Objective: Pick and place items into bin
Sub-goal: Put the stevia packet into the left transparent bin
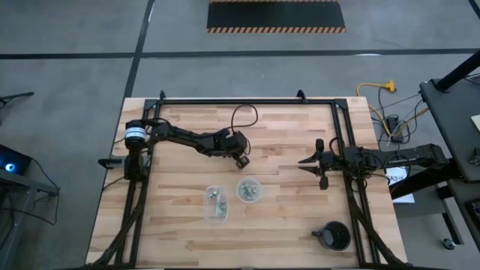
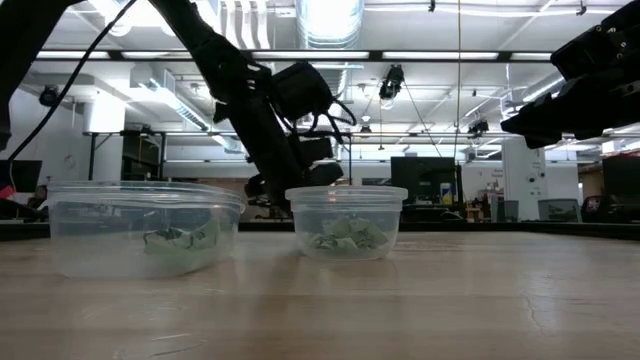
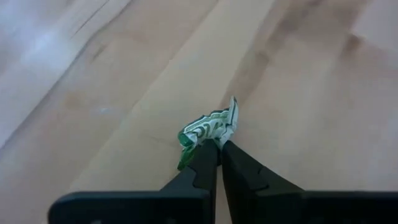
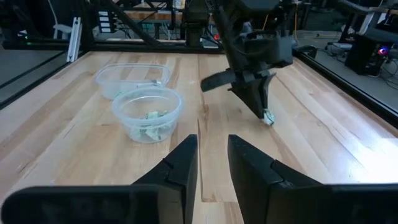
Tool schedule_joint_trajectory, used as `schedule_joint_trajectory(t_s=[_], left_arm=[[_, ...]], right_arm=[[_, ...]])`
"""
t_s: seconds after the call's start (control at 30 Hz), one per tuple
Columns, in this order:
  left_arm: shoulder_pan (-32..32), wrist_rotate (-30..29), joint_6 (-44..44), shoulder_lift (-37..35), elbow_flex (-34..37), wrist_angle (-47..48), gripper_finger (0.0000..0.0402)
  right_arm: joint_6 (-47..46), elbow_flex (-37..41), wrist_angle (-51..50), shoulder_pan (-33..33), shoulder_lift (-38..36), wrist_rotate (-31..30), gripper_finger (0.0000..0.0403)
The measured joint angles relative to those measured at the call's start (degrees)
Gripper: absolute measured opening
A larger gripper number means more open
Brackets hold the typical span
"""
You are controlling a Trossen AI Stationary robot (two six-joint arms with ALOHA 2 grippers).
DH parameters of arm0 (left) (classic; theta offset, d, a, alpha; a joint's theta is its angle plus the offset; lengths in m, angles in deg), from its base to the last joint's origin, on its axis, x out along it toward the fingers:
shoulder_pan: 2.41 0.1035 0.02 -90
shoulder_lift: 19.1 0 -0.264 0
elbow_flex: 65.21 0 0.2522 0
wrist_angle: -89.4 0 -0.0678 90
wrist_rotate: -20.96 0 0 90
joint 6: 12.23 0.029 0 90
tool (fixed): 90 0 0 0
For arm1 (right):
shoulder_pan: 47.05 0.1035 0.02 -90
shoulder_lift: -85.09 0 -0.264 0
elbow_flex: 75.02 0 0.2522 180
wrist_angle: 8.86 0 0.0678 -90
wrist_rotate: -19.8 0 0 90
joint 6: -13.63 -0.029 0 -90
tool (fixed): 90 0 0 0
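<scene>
A tiny crumpled pale green and white item (image 3: 208,129) sits at the bare wood near the table's middle, and my left gripper (image 3: 217,144) is shut on it. The right wrist view shows the same item (image 4: 268,118) at the tip of that gripper (image 4: 266,114). Just toward the near edge stand a clear round cup (image 1: 249,189) and a clear tub (image 1: 217,204), each with several green pieces on its floor (image 2: 345,238). My right gripper (image 1: 304,160) waits open at the table's right side, above the wood, with nothing between its fingers. My left gripper pinches the item's near edge (image 3: 210,140) between its two fingertips (image 3: 205,163); most of the crumpled piece sticks out beyond them. The fingers slant down from the table's left side. The item is at the tabletop; whether it is lifted clear, I cannot tell.
A black mug-like object (image 1: 334,237) stands near the table's front right corner. A black frame rail (image 1: 247,101) runs along the far edge and down both sides. Bare wood lies between the two grippers.
</scene>
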Motion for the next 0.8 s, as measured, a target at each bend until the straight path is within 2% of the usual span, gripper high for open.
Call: schedule_joint_trajectory(t_s=[0.3,0.8], left_arm=[[-5.0,-1.9,1.9,-7.5,1.0,3.0,0.0],[-18.4,-2.2,2.2,-15.0,1.9,7.4,0.0]], right_arm=[[0.0,0.0,0.0,0.0,0.0,0.1,0.0068],[0.0,0.0,0.0,0.0,0.0,-0.2,0.0084]])
